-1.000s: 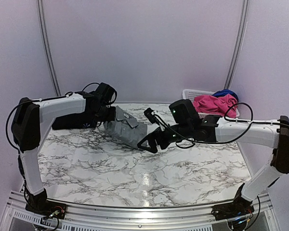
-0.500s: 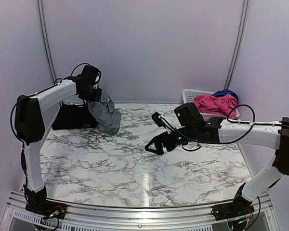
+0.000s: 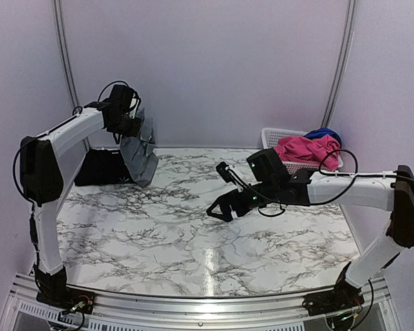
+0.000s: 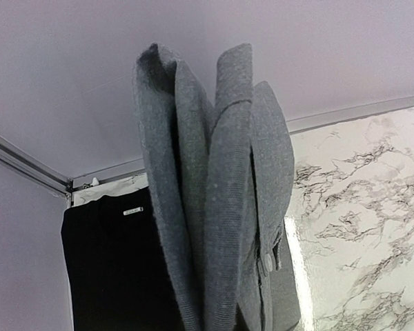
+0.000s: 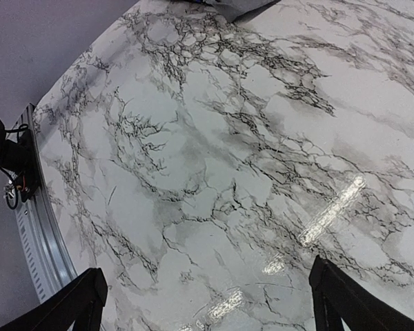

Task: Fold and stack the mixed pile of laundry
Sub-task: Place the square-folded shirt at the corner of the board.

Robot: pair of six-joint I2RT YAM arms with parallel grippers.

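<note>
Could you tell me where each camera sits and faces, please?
Top external: above, behind the bases, facing down at the table; both arms show.
Left wrist: on the raised left arm, facing grey shirt and black cloth; no fingers show.
Right wrist: low over the table, facing it; open fingers show.
Shared: top and left wrist, shirt and cloth.

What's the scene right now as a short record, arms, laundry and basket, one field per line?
Left jaws: shut on grey shirt, lifted and hanging folded
Right jaws: open, empty, low over the marble table
Black cloth: flat at far-left corner, beside the shirt
Basket: far right, holding pink piece and blue piece
</note>
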